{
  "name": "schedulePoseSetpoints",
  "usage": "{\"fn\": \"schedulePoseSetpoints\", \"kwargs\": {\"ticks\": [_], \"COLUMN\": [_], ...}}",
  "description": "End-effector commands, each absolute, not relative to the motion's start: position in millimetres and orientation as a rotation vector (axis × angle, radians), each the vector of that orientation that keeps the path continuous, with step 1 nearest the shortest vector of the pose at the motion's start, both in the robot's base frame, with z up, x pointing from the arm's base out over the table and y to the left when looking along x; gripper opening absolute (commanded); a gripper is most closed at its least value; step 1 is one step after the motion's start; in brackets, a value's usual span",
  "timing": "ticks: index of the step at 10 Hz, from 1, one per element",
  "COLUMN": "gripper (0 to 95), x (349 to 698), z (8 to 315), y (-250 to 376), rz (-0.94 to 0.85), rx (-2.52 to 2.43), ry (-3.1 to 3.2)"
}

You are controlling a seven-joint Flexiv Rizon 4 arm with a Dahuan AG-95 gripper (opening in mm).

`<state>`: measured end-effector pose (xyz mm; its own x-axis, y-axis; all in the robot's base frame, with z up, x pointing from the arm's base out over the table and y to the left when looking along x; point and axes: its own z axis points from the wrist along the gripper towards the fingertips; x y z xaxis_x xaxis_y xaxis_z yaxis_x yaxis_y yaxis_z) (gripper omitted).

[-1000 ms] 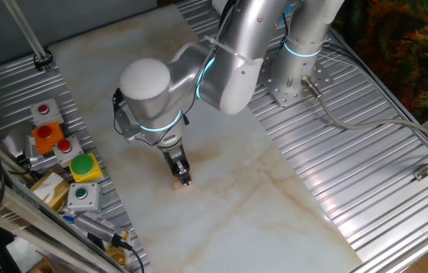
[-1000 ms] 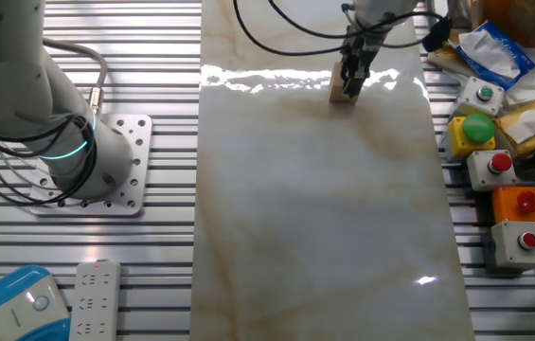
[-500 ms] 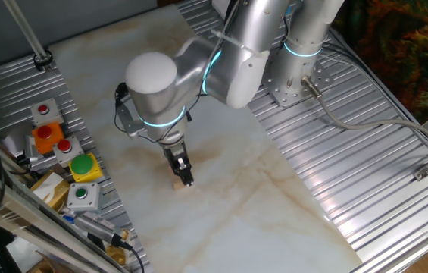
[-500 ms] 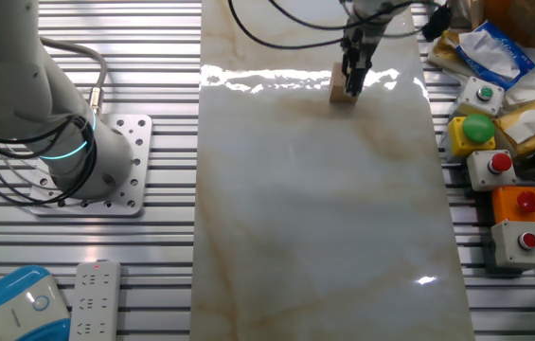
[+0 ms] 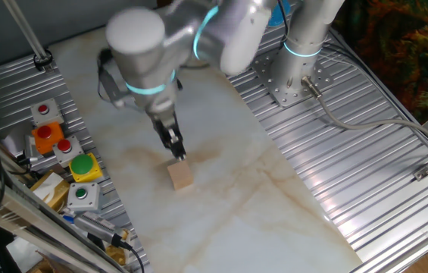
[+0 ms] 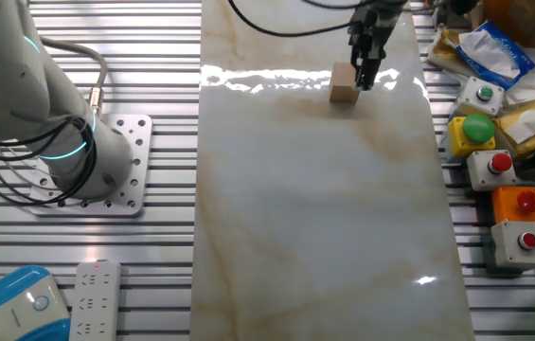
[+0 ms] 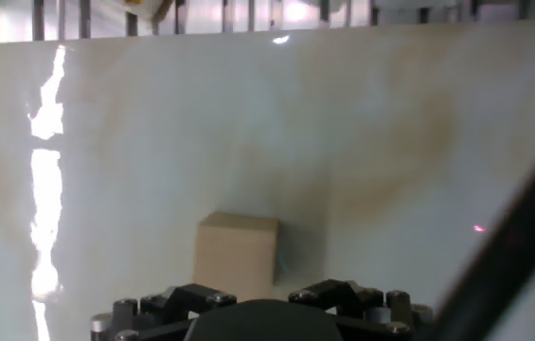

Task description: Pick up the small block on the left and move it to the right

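Note:
The small block is a plain light-tan wooden cube resting on the marble tabletop. It also shows in the other fixed view and in the hand view. My gripper hangs just above and behind the block, clear of it and holding nothing. In the other fixed view the gripper is right beside the block's right edge. The hand view shows the gripper's two open fingers at the bottom edge.
Button boxes with red and green buttons stand on the ribbed metal at the left edge, and also show at the right in the other fixed view. The arm's base is bolted at the back. A power strip lies at the lower left.
The gripper was down on the block. It has let go and risen up and away, and the block stays on the table where it was.

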<state>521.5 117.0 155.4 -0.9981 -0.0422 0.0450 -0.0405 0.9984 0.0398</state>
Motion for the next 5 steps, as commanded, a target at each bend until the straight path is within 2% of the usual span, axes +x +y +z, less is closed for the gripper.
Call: {"fn": "schedulePoseSetpoints", "kwargs": {"ticks": [1,2,5], "gripper": [0.0,0.0,0.0], "x": [518.5,512.3,505.0], "z": [198.5,214.3,229.2], "y": [47.2,16.9,-8.8], "rz": [-0.059,-0.058,-0.056], "rx": [0.172,0.2,0.206], "ry": [-3.083,-3.08,-3.072]}}
